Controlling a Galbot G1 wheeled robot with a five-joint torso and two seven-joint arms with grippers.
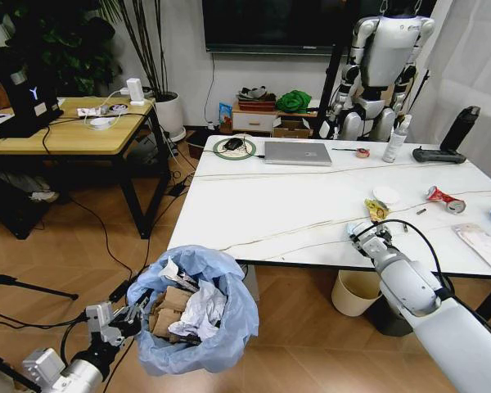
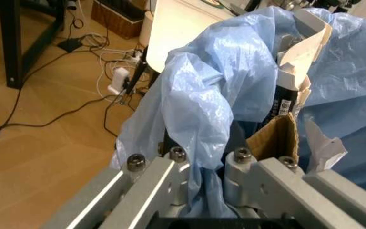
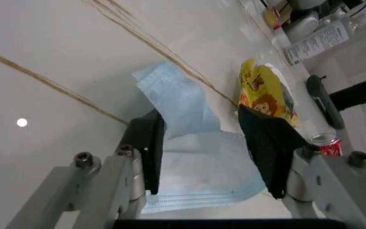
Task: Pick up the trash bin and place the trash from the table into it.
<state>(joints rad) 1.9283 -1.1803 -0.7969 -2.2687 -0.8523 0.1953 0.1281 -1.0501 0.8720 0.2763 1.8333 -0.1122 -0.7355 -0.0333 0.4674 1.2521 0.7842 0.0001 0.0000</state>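
Two grippers are being used. Nearest, low at the robot's left, the bin (image 1: pixel 194 315) is being held off the floor by the left gripper (image 1: pixel 129 315), clamped on the bag-covered rim and already carrying cardboard and paper. Farther on, at the table (image 1: pixel 295 217) edge, the right gripper (image 3: pixel 202 143) is closing over the mask (image 3: pixel 192 157), which is lying flat between its fingers, seemingly untouched, long axis roughly crossing the gap. Beyond are lying a yellow wrapper (image 1: pixel 376 210) and a red can (image 1: pixel 444 199).

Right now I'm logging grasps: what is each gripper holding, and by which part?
Left gripper holds the trash bin by its bag-lined rim. Right gripper straddles the blue face mask, closing, not gripping.
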